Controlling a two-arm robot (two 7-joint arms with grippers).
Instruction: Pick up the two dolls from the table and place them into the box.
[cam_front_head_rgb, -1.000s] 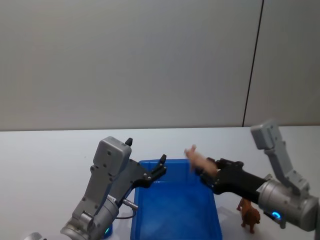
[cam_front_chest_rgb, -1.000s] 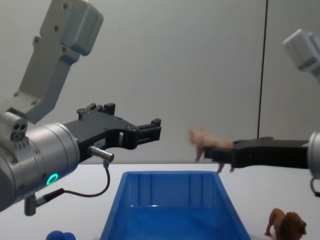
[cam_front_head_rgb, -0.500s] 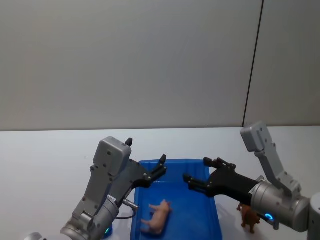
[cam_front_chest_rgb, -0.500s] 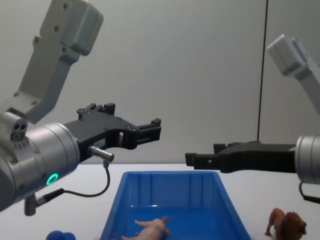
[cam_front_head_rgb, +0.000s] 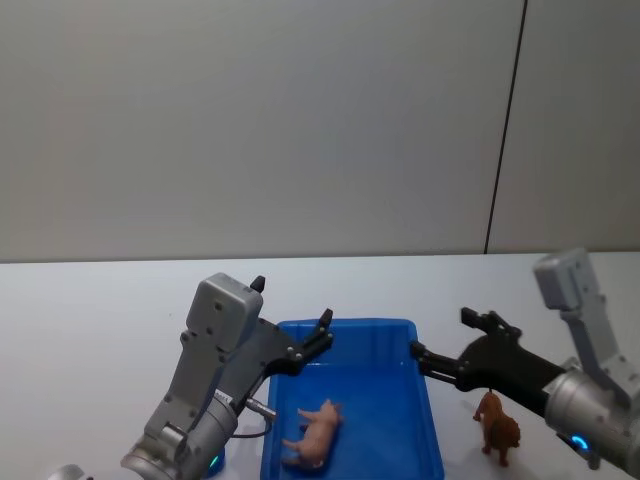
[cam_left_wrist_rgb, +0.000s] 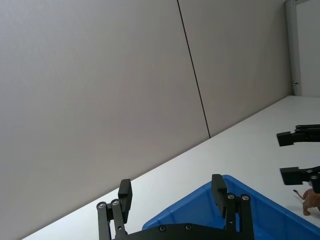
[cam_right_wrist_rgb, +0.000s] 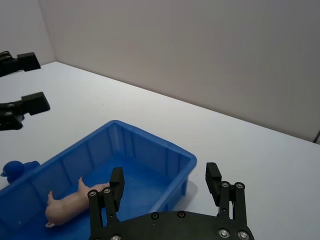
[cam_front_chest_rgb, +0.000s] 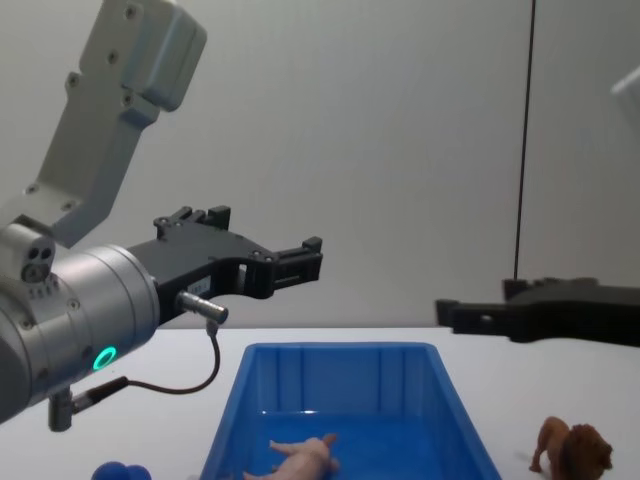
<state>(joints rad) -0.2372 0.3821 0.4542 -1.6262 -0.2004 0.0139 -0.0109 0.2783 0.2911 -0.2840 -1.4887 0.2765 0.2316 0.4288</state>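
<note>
Pink pig doll (cam_front_head_rgb: 315, 435) on its side inside the blue box (cam_front_head_rgb: 428, 425). Brown lion doll (cam_front_head_rgb: 497, 428) upright on the white desk (cam_front_head_rgb: 100, 320), just beside the box's right wall. Right end effector (cam_front_head_rgb: 440, 335) open, empty, above the box's right rim near the lion. Left end effector (cam_front_head_rgb: 291, 301) open, empty, over the box's far-left corner.

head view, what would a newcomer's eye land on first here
The bright blue box at the centre of the white table, with the pink pig lying on its side inside. Then the black grippers, both open: the left gripper over the box's far left corner, the right gripper by its right rim, and the brown lion standing on the table just right of the box.
</note>
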